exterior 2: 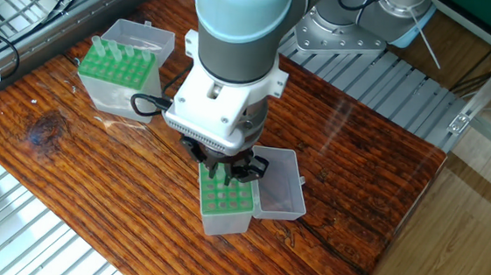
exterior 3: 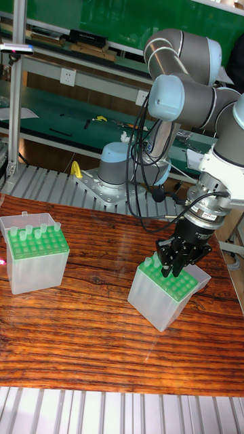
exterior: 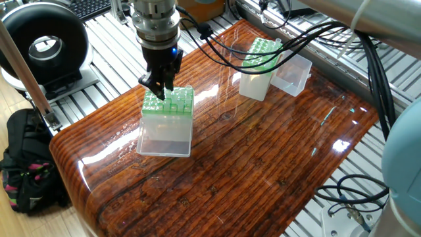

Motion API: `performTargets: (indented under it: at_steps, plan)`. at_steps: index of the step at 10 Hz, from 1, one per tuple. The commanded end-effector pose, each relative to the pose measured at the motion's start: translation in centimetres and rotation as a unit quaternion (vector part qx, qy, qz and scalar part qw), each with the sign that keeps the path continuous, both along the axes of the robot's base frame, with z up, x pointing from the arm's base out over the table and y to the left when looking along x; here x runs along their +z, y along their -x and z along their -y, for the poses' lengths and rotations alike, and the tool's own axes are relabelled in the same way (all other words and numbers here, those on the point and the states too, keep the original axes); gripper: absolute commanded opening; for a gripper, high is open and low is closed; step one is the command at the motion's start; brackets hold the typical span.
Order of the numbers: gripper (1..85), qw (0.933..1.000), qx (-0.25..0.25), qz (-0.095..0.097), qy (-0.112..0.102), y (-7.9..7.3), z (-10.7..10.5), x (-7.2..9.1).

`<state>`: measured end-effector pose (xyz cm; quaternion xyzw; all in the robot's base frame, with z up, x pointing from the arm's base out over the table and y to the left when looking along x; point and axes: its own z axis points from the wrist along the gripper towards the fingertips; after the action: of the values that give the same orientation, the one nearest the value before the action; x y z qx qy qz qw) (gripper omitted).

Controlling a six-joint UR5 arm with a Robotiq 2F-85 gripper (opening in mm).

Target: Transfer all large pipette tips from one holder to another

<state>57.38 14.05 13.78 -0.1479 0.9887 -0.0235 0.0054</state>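
Two green-topped boxes (exterior 3: 166,291) (exterior 3: 32,251) stand well apart. My gripper (exterior: 158,84) hangs over the near one; jaws narrow (contents indiscernible). Next, I judge, a straight vertical move.

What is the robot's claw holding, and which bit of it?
It cannot be told. The gripper sits right over the green-topped box, and its fingers hide whatever might be between them.
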Motion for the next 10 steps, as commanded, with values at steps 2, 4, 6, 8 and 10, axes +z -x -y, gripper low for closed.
performTargets:
  at_steps: [2,4,6,8,10]
  plan:
    - [27.0,1.0,-0.002,-0.001,-0.006,0.12,-0.15,0.11]
    - [24.7,1.0,-0.002,0.0,-0.006,0.04,-0.1,0.13]
    - [21.7,1.0,-0.002,0.001,-0.006,-0.09,-0.09,0.11]
    - [19.7,1.0,-0.001,0.001,-0.006,-0.2,0.27,0.4]
    - [16.7,1.0,0.002,0.0,-0.006,-0.32,0.59,0.69]
